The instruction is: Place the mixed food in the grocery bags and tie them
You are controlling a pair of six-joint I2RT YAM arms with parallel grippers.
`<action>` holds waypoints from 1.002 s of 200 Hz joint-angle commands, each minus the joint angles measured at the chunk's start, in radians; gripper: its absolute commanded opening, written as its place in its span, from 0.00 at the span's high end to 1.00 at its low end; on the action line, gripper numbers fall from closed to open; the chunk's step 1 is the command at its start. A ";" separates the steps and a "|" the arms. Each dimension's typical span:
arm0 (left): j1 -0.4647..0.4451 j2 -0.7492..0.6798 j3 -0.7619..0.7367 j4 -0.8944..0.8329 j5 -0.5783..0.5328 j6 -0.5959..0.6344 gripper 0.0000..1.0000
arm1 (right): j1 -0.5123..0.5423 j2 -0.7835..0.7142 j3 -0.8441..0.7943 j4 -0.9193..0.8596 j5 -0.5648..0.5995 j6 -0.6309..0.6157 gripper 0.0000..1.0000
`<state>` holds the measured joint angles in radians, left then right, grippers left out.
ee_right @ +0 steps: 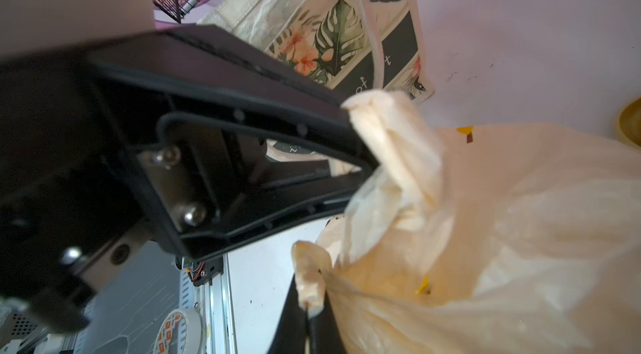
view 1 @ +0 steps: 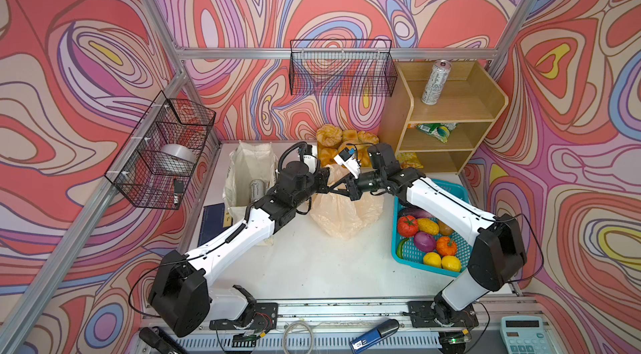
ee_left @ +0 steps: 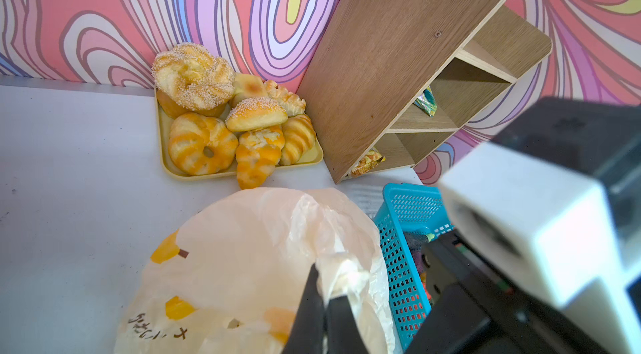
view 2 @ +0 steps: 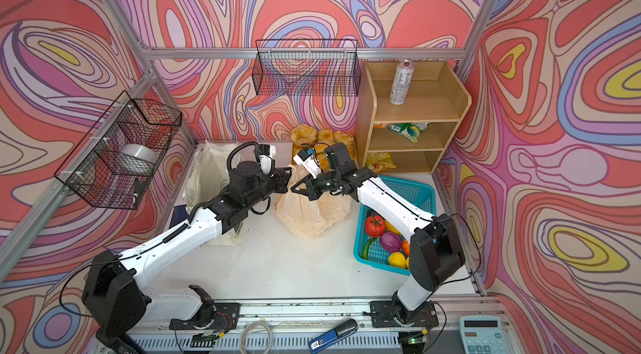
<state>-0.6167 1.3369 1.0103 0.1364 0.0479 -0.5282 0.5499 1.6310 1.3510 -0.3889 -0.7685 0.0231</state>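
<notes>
You cannot make out what the thin cream translucent plastic bag with yellow banana prints (view 1: pixel 341 217) holds; its film hides the inside in every view. It sits slumped on the white table (view 1: pixel 312 265) just beside the teal plastic mesh basket (view 1: pixel 411 254), on the basket's left in both top views. Its long axis runs from the table's front edge toward the back wall, and its two twisted handles are gathered upward.

The left gripper (ee_left: pixel 324 288) is clenched on one handle and the right gripper (ee_right: pixel 310 307) is clamped on the other. In both top views their tips overlap and are hard to separate.

Beyond the bag from the basket, the off-white cloth tote with handles (view 1: pixel 242 175) stands partly behind the left arm, with a white can with a black mark (view 1: pixel 257 192) inside. The right arm covers part of the basket, and yellow lemons (view 1: pixel 432 260) show at its near end. Behind the basket, a tall white-silver drink can (view 1: pixel 435 83) stands upright on the light wooden shelf unit (view 1: pixel 392 127).
</notes>
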 commanded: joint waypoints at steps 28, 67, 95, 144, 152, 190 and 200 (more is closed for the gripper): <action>-0.006 -0.021 0.004 -0.024 0.003 -0.023 1.00 | 0.015 0.055 -0.033 0.000 0.267 0.026 1.00; -0.006 0.003 0.008 -0.033 0.018 -0.014 1.00 | 0.015 0.082 -0.043 0.072 0.242 0.073 1.00; -0.006 0.049 0.044 -0.036 0.032 -0.011 1.00 | 0.015 0.062 -0.064 0.094 0.234 0.086 1.00; -0.006 0.106 0.084 -0.004 0.035 -0.027 1.00 | 0.009 -0.061 -0.099 0.113 0.215 0.109 1.00; -0.006 0.118 0.092 0.000 0.048 -0.031 1.00 | 0.008 -0.077 -0.098 0.117 0.199 0.112 1.00; -0.006 0.158 0.117 0.044 0.110 -0.057 1.00 | 0.008 -0.084 -0.072 0.111 0.107 0.121 1.00; -0.006 0.168 0.128 0.048 0.121 -0.061 1.00 | 0.008 -0.075 -0.070 0.113 0.098 0.126 1.00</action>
<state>-0.6167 1.4796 1.0973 0.1368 0.1162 -0.5594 0.5617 1.5436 1.2648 -0.2893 -0.6083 0.1326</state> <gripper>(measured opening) 0.051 0.041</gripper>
